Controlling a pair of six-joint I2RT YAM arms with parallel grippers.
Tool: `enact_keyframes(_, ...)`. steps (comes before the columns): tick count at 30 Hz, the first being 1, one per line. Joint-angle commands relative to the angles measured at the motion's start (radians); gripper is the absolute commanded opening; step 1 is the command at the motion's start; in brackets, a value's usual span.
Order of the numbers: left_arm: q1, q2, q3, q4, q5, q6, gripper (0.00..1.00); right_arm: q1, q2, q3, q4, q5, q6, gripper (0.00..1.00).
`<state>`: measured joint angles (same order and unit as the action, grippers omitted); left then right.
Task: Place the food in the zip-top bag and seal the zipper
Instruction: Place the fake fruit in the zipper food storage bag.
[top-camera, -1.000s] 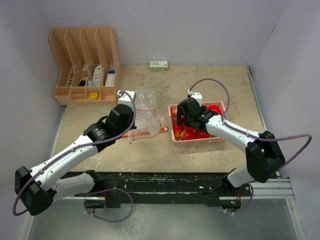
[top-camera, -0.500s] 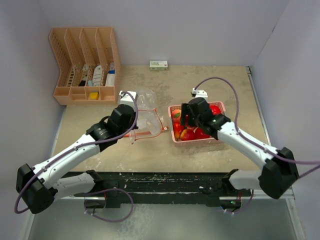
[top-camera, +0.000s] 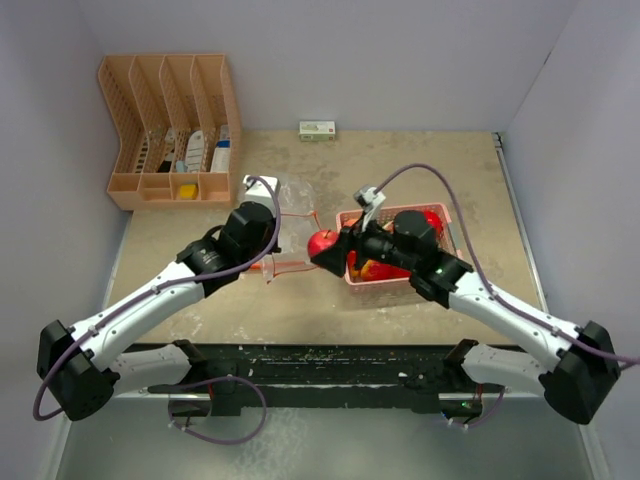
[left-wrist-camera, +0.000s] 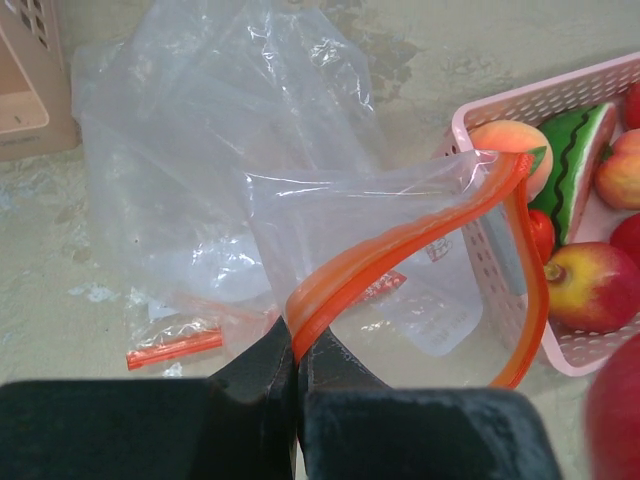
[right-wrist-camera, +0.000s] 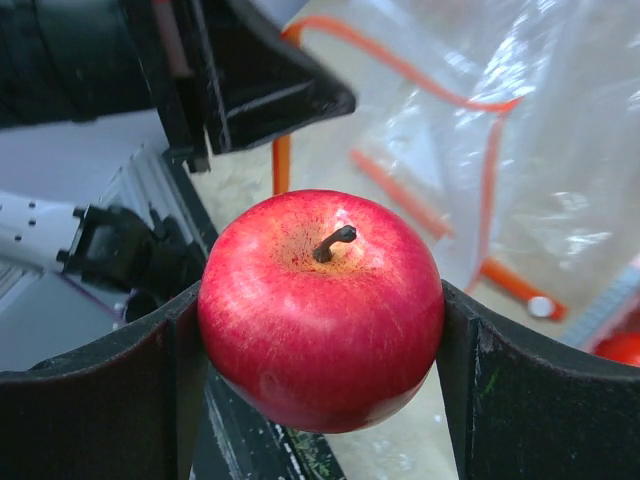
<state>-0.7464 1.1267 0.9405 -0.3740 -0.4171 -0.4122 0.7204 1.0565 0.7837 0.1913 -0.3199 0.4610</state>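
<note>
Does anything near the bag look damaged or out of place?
A long orange strip, the zipper edge of another clear bag, lies on the table under the zip-top bag, apart from its zipper rim.

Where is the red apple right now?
In the top view, the red apple is gripped by the right gripper, just left of the pink basket, beside the open zip-top bag that the left gripper pinches.

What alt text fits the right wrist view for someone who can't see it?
A red apple is gripped between the dark fingers of the right tool, stem facing the camera. Behind it, the mouth of the clear zip-top bag, edged by its orange zipper, stands open.
</note>
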Motion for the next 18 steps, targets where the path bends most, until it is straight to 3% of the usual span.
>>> enact_keyframes(1,0.006,-0.02,0.055,0.041,0.037,-0.025,0.0,0.09,0.074,0.036,0.188,-0.036,0.013,0.2)
enact_keyframes(7,0.006,-0.046,0.045,0.062,0.109,-0.063,0.0,0.096,0.16,0.095,0.214,0.107,0.037,0.19)
enact_keyframes(18,0.006,-0.099,-0.006,0.159,0.259,-0.14,0.0,0.096,0.302,0.243,0.003,0.425,0.034,0.24)
